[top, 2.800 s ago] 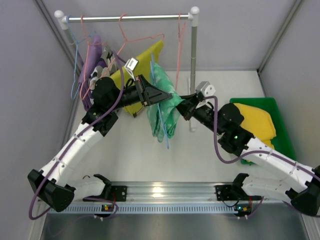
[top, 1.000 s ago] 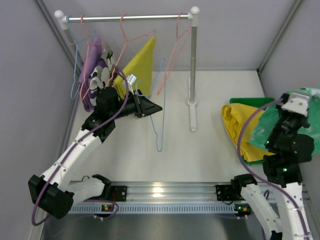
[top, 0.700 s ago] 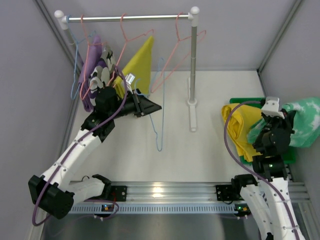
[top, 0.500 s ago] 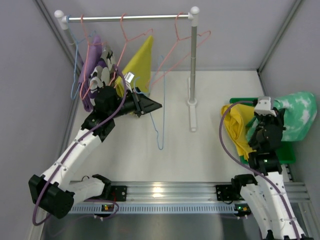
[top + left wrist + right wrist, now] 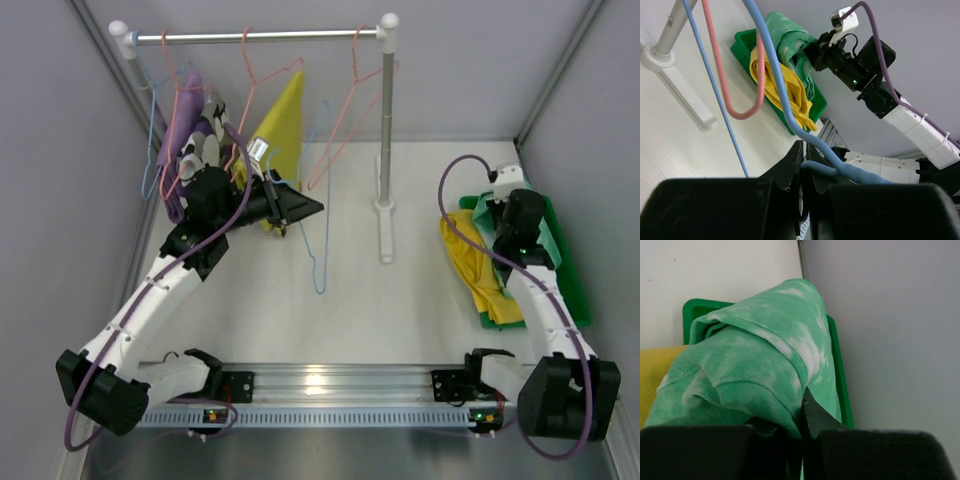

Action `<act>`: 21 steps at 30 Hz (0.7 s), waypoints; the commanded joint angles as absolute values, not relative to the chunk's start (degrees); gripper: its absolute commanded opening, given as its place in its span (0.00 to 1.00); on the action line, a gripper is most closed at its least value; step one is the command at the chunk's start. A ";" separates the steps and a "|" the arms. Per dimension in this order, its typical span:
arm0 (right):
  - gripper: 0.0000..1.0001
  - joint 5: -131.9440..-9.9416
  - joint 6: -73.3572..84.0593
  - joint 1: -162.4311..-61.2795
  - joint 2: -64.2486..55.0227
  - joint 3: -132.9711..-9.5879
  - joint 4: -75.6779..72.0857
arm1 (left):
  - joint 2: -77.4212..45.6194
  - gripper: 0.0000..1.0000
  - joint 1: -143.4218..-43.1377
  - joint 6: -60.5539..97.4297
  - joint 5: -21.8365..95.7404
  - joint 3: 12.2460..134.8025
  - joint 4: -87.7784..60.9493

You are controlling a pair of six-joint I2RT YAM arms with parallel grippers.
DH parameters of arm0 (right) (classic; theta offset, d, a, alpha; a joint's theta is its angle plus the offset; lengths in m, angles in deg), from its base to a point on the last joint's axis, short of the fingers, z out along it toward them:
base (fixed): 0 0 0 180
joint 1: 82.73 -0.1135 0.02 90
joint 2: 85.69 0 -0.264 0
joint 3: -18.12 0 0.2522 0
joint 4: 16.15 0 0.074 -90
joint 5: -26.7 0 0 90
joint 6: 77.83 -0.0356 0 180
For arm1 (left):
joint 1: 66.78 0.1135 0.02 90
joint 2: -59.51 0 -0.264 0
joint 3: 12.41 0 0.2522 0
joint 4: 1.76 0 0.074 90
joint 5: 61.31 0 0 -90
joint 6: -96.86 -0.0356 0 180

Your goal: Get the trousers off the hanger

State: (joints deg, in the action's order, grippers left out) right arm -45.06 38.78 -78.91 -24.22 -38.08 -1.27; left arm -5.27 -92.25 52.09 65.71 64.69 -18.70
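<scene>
Holding mint trousers at the bin; several garments hang on the rail.
From above, the right gripper (image 5: 499,206) pinches the mottled mint-green cloth trousers (image 5: 485,212) over the green plastic bin (image 5: 562,255), beside the bright yellow cloth trousers (image 5: 470,262). The olive-yellow cloth trousers (image 5: 284,120) hang slantwise from the silver rail (image 5: 250,36), just behind the left gripper (image 5: 314,207). Left wrist: its fingers are pressed onto the bare blue wire hanger (image 5: 774,75). Right wrist: green cloth nipped, bin beneath.

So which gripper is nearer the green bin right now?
Right. The right gripper is over the green bin, shut on the mint green trousers. The left gripper is away at the rack, holding the blue hanger.
</scene>
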 commanded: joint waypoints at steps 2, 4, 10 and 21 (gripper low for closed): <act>0.00 -55.29 33.61 -74.04 -27.15 -41.61 13.14 | -4.39 0.00 -91.83 50.02 66.92 66.75 -17.54; 0.03 -59.86 34.66 -72.89 -30.40 -41.44 19.12 | -4.13 0.00 -91.92 49.75 67.10 66.75 -17.63; 0.63 -68.57 36.86 -71.04 -42.17 -43.71 29.05 | -2.72 0.00 -91.92 47.82 67.54 66.31 -18.94; 1.00 -113.21 18.90 -71.04 -48.26 -64.72 34.36 | 0.62 0.00 -91.83 46.84 61.74 64.89 -25.36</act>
State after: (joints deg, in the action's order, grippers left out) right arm -88.47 29.18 -71.57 -49.38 -59.28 32.48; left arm -0.07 -92.15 46.74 64.74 63.72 -24.95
